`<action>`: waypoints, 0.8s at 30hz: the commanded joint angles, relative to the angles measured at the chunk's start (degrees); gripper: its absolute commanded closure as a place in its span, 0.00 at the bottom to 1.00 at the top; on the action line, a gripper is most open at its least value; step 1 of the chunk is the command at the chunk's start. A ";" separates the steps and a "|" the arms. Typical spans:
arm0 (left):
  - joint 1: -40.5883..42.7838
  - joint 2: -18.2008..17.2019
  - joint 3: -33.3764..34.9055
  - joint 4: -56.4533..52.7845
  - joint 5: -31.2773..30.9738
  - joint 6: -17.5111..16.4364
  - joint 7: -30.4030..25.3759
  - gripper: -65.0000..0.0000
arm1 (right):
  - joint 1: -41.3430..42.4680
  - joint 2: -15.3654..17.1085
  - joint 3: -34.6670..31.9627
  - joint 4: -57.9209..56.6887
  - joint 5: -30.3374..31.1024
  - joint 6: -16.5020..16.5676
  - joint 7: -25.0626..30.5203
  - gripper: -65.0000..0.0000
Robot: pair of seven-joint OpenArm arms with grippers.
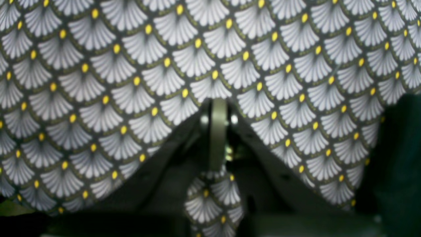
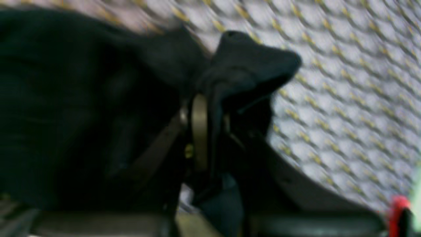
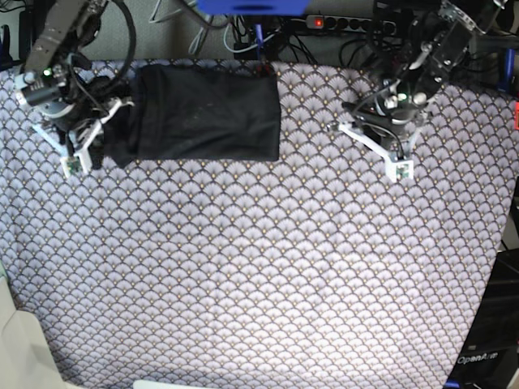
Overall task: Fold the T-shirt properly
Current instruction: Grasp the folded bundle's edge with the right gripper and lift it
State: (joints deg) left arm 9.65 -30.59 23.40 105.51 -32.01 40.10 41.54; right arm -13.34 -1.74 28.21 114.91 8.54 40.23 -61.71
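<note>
T-shirt (image 3: 203, 113) folded, upper left of base frame on fan-patterned tablecloth (image 3: 268, 267). Right gripper (image 3: 91, 146) jaws clamped on its left-end bunch. Left gripper (image 3: 388, 138) upper right — jaws together, empty, well apart.

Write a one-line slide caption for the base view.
Right gripper pinches the folded black T-shirt's edge; left gripper hovers shut over the fan-patterned tablecloth.

One T-shirt (image 3: 203, 113) — one tablecloth (image 3: 268, 267) — two grippers: left gripper (image 3: 399, 166), right gripper (image 3: 79, 158).
</note>
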 commanded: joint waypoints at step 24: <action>-0.20 -4.62 -0.50 1.25 0.32 -0.10 -0.53 1.00 | -4.81 3.54 2.43 1.00 41.88 -0.23 0.92 1.00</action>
State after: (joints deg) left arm 9.82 -34.48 23.31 105.54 -32.10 40.27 41.98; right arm -18.28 1.85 30.83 115.07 48.01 40.21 -62.08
